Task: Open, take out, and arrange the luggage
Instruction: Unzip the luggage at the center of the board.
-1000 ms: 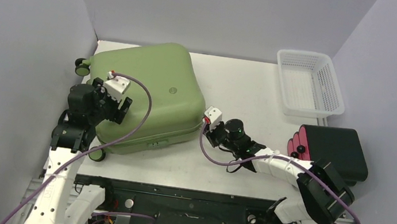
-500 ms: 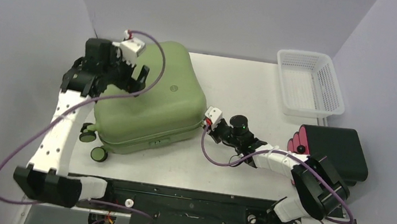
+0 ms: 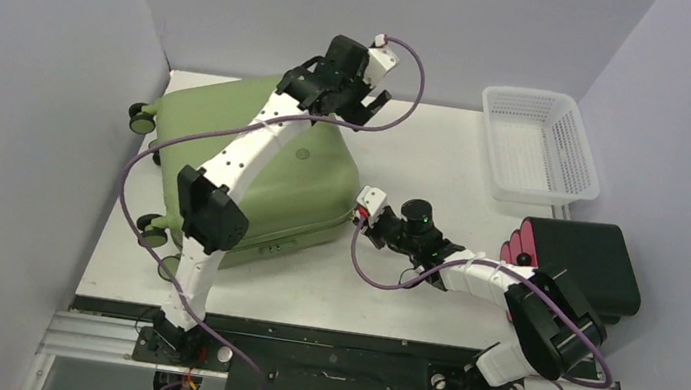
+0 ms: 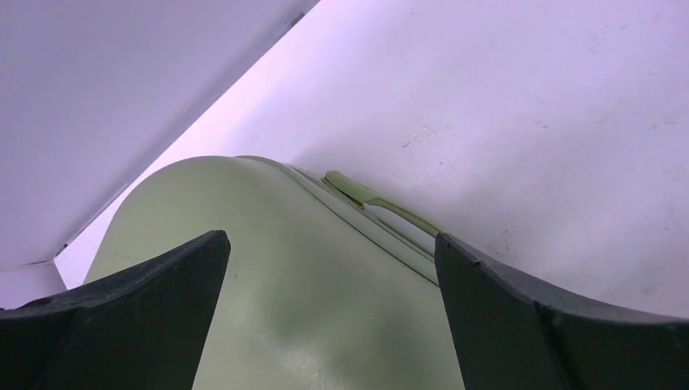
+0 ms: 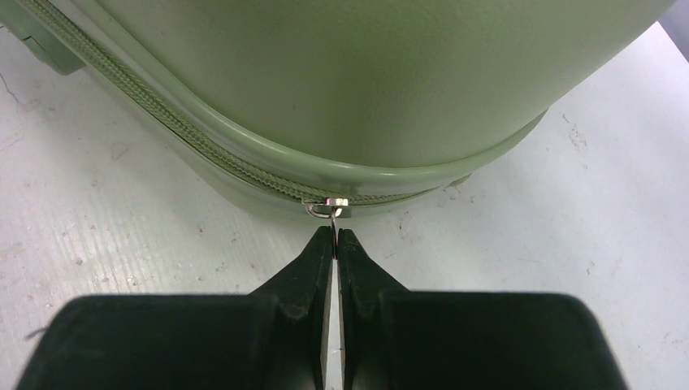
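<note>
The left arm (image 3: 247,147) is reaching high and far forward, elbow bent and wrist tipping downward. The left gripper (image 4: 331,238) is holding its two fingers (image 4: 146,301) spread wide apart. The right arm (image 3: 490,280) is stretching low toward the left. The right gripper (image 5: 335,231) is pressing its fingertips together on a thin zipper pull (image 5: 332,213) just ahead of them.

A white mesh plastic basket (image 3: 579,150) sits at the far right corner of the white bench (image 3: 427,155), against the grey wall (image 3: 375,17). Nearer, at the right edge and apart from it, lies a black case (image 3: 587,259), its pink-red side (image 3: 518,253) facing left.
</note>
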Action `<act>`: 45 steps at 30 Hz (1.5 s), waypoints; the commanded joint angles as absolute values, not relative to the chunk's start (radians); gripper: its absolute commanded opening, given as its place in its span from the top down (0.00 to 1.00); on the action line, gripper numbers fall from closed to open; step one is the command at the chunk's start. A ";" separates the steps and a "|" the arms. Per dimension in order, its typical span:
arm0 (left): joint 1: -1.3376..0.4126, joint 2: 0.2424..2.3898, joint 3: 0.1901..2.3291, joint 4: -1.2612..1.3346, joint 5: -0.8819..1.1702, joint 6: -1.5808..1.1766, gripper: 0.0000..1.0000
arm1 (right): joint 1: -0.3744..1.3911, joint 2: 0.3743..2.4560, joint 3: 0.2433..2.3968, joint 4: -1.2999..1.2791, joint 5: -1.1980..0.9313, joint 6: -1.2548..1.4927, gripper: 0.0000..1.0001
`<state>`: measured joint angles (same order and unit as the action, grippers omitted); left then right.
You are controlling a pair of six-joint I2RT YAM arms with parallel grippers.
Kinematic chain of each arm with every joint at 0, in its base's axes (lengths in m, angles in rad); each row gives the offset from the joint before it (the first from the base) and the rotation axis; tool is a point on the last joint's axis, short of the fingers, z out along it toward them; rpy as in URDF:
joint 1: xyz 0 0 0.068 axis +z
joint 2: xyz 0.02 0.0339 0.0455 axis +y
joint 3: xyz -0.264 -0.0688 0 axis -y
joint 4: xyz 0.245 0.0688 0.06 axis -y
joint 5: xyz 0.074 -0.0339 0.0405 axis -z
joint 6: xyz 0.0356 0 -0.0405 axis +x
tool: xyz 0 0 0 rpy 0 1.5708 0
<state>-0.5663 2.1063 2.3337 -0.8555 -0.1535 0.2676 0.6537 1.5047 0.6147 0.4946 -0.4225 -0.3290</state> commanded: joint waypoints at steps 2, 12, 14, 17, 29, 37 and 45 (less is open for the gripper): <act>-0.588 2.188 2.355 -0.867 -0.336 0.312 0.04 | 0.613 1.495 0.612 0.548 -0.406 -0.335 1.00; -0.602 2.010 1.971 -0.778 -0.298 0.343 0.66 | 0.507 1.528 0.628 0.629 -0.410 -0.324 1.00; -0.605 1.983 1.905 -0.789 -0.269 0.328 0.77 | 0.488 1.567 0.662 0.635 -0.425 -0.326 1.00; -0.607 1.950 1.839 -0.807 -0.243 0.309 0.88 | 0.476 1.635 0.734 0.658 -0.421 -0.293 1.00; -0.572 1.811 1.645 -0.799 -0.069 0.275 0.98 | 0.440 1.827 1.028 0.545 -0.559 0.061 1.00; -0.369 1.782 1.880 -0.759 0.070 0.155 0.43 | 0.437 1.859 1.012 0.703 -0.667 0.145 1.00; -0.288 1.993 2.098 -0.511 -0.404 0.194 0.02 | 0.514 1.706 0.861 0.591 -0.640 -0.110 1.00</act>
